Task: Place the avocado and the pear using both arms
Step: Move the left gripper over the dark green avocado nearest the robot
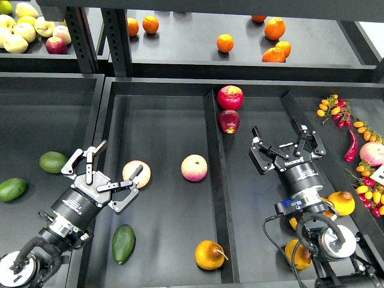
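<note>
The dark green avocado (123, 243) lies in the middle tray near its front left. The orange-yellow pear (210, 255) with a brown stem lies at the front of the same tray, by the divider. My left gripper (103, 176) is open and empty, over the tray's left wall, above and left of the avocado. My right gripper (287, 146) is open and empty over the right compartment, well behind and right of the pear.
Two pink-yellow apples (137, 174) (194, 167) lie mid-tray; two red apples (230, 97) by the divider (217, 198). Lighter avocados (53, 162) (12, 189) lie in the left tray. Orange fruit (342, 203) sits by my right arm. A shelf of oranges (225, 42) stands behind.
</note>
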Motion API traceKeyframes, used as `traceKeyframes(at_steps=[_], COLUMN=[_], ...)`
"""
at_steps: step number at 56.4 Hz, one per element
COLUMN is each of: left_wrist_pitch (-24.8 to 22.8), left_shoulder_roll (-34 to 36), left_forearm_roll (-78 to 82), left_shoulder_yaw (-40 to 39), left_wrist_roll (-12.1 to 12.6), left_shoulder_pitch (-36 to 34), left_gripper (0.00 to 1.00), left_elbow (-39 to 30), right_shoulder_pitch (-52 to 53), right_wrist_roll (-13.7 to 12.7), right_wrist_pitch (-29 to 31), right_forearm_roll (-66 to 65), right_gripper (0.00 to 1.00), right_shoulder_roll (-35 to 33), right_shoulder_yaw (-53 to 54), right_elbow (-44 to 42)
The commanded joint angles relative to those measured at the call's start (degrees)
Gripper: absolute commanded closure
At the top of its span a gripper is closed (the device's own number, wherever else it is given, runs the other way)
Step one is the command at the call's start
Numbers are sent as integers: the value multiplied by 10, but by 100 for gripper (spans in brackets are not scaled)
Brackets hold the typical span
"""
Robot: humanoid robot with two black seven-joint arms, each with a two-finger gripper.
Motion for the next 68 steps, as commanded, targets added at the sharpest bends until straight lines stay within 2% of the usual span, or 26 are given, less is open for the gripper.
traceKeyframes(at_steps=[1,5,9,10,11,14,23,29,39,50,61,68], left_wrist_pitch=[0,0,0,0,0,0,0,0,0,0,0,0], left_shoulder_roll=[35,54,82,113,124,159,245,303,393,399,381,366], left_forearm_roll=[8,9,12,15,17,21,22,22,34,104,119,133], left_shoulder_yaw=[3,3,3,4,6,18,74,140,327,528,666,722], left_wrist_roll=[5,17,42,63,70,81,81,81,81,81,81,81], left_shoulder_pitch=[-20,-29,-48,-67,-74,-88,-143,-194,-337,-493,-588,-613], left_gripper=[1,1,1,1,1,1,1,1,1,1,1,1], left_elbow=[3,5,12,21,24,26,25,25,19,22,25,32], right_shoulder_pitch=[0,-1,0,0,-1,0,-1,0,-1,-1,-1,-1], right_wrist_roll=[0,-1,-2,-2,-2,-2,-2,-2,-2,-3,-4,-4], right_wrist_pitch=[0,0,0,0,0,0,0,0,0,0,-2,-2], right_forearm_roll=[0,0,0,0,0,0,0,0,0,0,0,0], right_gripper=[0,0,0,0,0,0,0,0,0,0,0,0], right_shoulder_roll=[0,0,0,0,0,0,0,0,0,0,0,0], right_shoulder_yaw=[-1,0,-1,-2,-2,-4,-4,-5,-5,-5,-9,-9], right_elbow=[1,0,0,0,0,0,0,0,0,0,0,1])
